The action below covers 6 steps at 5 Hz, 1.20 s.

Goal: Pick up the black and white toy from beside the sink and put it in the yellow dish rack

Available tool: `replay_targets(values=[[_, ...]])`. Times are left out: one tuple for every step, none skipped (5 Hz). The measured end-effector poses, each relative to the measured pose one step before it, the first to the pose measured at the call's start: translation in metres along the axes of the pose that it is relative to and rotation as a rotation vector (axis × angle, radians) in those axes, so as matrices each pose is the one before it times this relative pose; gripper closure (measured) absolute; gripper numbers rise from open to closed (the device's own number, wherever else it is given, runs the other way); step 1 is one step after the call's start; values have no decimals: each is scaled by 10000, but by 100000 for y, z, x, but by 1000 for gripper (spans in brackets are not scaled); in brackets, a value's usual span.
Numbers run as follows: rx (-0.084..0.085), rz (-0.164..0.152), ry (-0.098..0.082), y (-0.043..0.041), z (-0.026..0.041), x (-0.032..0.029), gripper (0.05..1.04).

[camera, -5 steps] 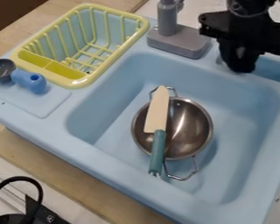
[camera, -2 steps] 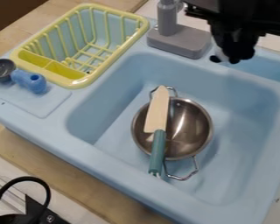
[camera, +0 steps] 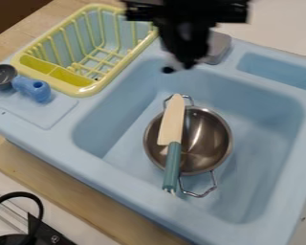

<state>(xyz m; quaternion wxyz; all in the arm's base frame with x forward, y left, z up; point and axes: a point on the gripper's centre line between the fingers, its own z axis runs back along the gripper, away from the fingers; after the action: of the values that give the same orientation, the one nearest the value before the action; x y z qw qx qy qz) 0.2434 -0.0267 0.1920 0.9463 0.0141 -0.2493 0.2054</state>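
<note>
the knife (camera: pixel 172 127) was laid across the metal bowl (camera: pixel 208 139) in the sink (camera: pixel 126 186); beyond, the tool (camera: pixel 179 67) was suspended, whether clenched or released could not be told; positioning seemed in hand, and careful lowering seemed called for next

And there it was: the knife (camera: pixel 172 122) lay across the bowl (camera: pixel 210 139), down in the sink (camera: pixel 117 139)!
Back left sat the dish rack (camera: pixel 85 90), ladle (camera: pixel 31 89) just before it; the faucet base (camera: pixel 217 47) stood behind the bowl, and worktop (camera: pixel 85 196) ran along the front.
</note>
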Motion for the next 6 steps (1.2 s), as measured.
replay_targets(values=[[1067, 1022, 248, 3447, -138, 415, 815], [522, 1163, 66, 3629, -882, 1564, 815], [1127, 1068, 272, 2218, -2279, 1983, 817], [45, 981, 177, 1348, -1641, 2549, 817], [-223, 374, 45, 354, -1750, 1982, 817], [-195, -112, -86, -499, -1290, 1406, 817]])
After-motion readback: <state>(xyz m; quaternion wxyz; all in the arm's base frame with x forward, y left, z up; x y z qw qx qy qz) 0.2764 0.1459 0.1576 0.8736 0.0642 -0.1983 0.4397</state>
